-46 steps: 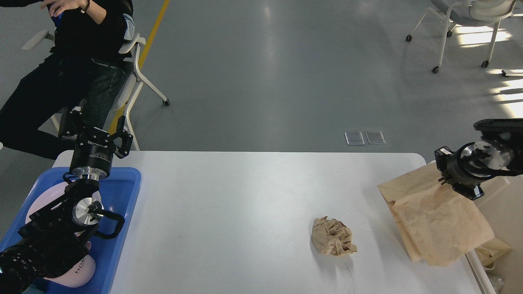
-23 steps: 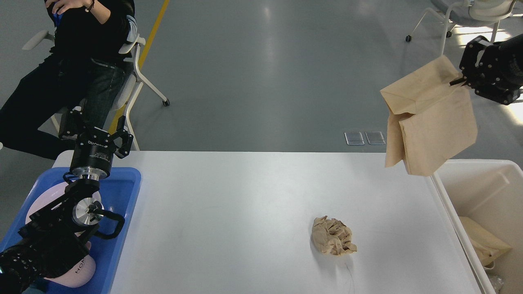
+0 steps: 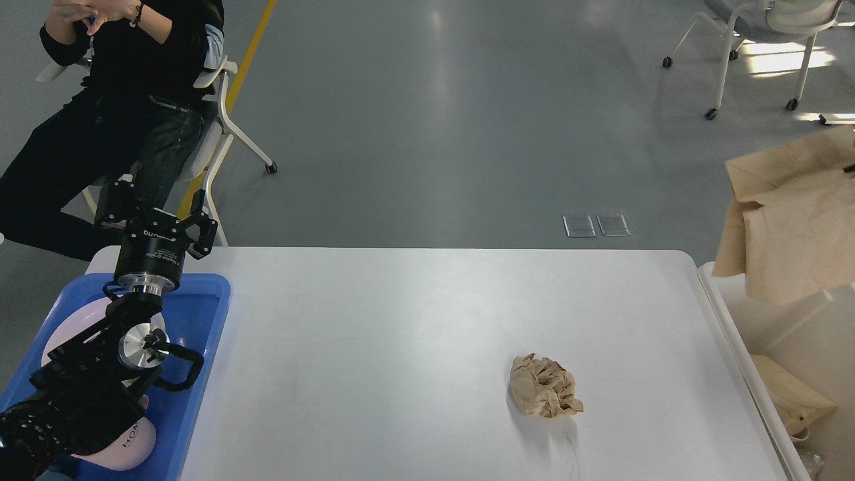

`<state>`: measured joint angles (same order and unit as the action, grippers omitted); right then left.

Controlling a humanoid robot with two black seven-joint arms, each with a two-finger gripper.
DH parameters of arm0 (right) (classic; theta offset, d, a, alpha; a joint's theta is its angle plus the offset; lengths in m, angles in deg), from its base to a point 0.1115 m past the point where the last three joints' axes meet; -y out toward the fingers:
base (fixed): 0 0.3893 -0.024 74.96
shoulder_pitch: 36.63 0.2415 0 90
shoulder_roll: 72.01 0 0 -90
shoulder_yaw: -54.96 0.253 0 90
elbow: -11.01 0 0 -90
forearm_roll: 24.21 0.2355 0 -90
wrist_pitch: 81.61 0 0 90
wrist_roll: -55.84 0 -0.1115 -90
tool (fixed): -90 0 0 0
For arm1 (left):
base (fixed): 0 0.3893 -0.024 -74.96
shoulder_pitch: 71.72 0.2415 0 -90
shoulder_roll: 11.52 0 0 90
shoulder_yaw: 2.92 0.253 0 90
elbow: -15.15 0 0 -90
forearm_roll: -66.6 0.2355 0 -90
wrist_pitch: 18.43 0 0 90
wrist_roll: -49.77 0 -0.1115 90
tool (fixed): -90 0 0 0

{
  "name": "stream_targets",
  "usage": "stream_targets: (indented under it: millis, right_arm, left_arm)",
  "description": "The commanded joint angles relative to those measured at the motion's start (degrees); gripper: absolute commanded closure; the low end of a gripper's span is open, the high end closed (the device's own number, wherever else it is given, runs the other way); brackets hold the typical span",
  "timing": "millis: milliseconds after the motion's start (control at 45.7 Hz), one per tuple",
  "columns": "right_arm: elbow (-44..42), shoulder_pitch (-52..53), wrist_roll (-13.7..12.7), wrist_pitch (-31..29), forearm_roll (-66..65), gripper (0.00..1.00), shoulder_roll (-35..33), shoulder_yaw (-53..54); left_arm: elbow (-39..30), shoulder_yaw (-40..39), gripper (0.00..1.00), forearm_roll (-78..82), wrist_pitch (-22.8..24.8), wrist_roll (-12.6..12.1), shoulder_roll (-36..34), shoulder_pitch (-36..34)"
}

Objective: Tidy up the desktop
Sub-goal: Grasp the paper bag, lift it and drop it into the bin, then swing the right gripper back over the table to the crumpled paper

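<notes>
The white desktop [image 3: 401,321] fills the lower middle of the head view. A crumpled ball of brown paper [image 3: 544,386] lies on it toward the front right. A flat brown paper bag [image 3: 788,227] hangs in the air at the right edge, above the cream bin [image 3: 718,307]. Only a dark sliver of my right gripper [image 3: 849,168] shows at the frame's edge, pinching the bag's upper right side. My left gripper [image 3: 157,217] stands open and empty over the far end of the blue tray [image 3: 200,314].
The blue tray holds pinkish white items [image 3: 127,441] under my left arm. Another brown bag [image 3: 791,397] lies inside the cream bin. A seated person [image 3: 113,100] is behind the table's left corner. A wheeled chair [image 3: 768,40] stands at the far right.
The paper bag was lifted off the desktop's right edge, then carried right over the bin. My right gripper went almost out of frame. My left arm stayed still.
</notes>
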<state>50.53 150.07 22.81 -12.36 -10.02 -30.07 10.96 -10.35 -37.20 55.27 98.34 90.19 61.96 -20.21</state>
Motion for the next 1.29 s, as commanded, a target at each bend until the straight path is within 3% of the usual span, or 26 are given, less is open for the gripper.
stream_targets:
  millis: [0,109,131,197,219,285,350,372,657,876,1073,1270]
  right_arm:
    - [-6.29,-7.21,-0.01,1.41,-1.98,1.00,2.26,0.15]
    - [-8.23,-13.62,0.17,5.45,-1.98,1.00,3.66,0.23]
    - [-8.49,-14.77,0.17,6.59,-1.98,0.93,4.10,0.24]
    - [-8.76,-17.50,0.34,10.46,-2.07,0.41,5.60,0.06]
    - [-8.76,-18.20,0.34,11.78,-2.07,0.31,5.95,0.06]
    - [-8.76,-20.22,0.34,14.77,-2.07,0.22,6.74,0.06]
    - [-8.93,-22.07,0.34,16.88,-2.16,0.02,7.18,-0.03]
    - [-9.02,-22.42,0.34,17.32,-2.16,0.00,7.18,0.06]
    - [-7.27,-24.19,0.34,16.80,-1.63,0.00,10.17,0.24]
    - [5.82,-13.47,0.34,16.28,-1.37,0.00,11.93,-0.29]
    - [8.47,-5.92,0.34,9.25,-1.19,0.00,18.51,-5.12]
    - [16.99,6.48,0.61,-0.86,-1.37,0.00,23.44,-8.82]
  left_arm:
    - [0.01,0.00,0.03,-0.01,0.03,0.01,0.00,0.00]
    - [0.01,0.00,0.04,-0.09,0.03,0.01,0.00,0.00]
    - [0.01,0.00,0.03,-0.01,0.03,0.01,0.00,0.00]
    - [0.01,0.00,0.03,-0.01,-0.06,0.01,0.00,0.00]
    - [0.01,0.00,0.03,-0.01,0.03,0.01,0.00,0.00]
    - [0.01,0.00,0.04,-0.01,0.03,0.01,0.00,0.00]
    - [0.01,0.00,0.03,-0.01,-0.06,0.01,0.00,0.00]
    - [0.01,0.00,0.03,-0.01,0.03,0.09,0.00,0.00]
    - [0.01,0.00,0.03,-0.01,-0.06,0.01,0.00,0.00]
    - [0.01,0.00,0.03,-0.01,-0.06,0.01,0.00,0.00]
    - [0.01,0.00,0.03,-0.01,0.03,0.01,0.00,0.00]
    - [0.01,0.00,0.03,-0.01,-0.06,0.01,0.00,0.00]
